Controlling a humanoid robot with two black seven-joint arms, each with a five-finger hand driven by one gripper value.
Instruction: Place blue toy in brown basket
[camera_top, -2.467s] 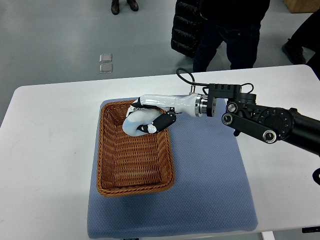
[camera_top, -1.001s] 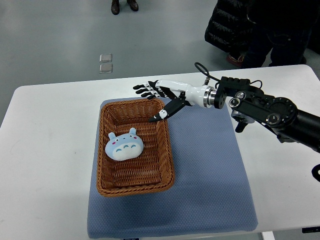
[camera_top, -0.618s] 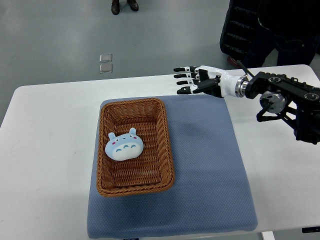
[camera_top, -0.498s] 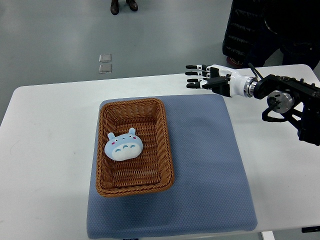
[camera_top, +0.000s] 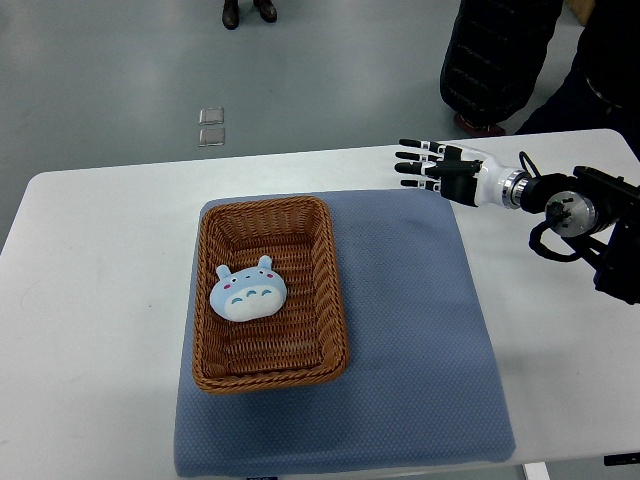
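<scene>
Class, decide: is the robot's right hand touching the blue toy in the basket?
Apart. The top view shows the right hand open over the table's far side, with bare blue mat between it and the blue toy lying inside the brown basket.

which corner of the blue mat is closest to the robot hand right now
The far right corner. The right hand, fingers spread and empty, hovers just beyond it over the white table; the other three corners lie farther off, the two left ones past the brown basket holding the blue toy.

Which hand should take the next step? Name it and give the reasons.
Right, though little is left to do. The blue toy already lies inside the brown basket. The right hand is the only one in view, open and empty over the table's far edge, so it need only retreat.
</scene>
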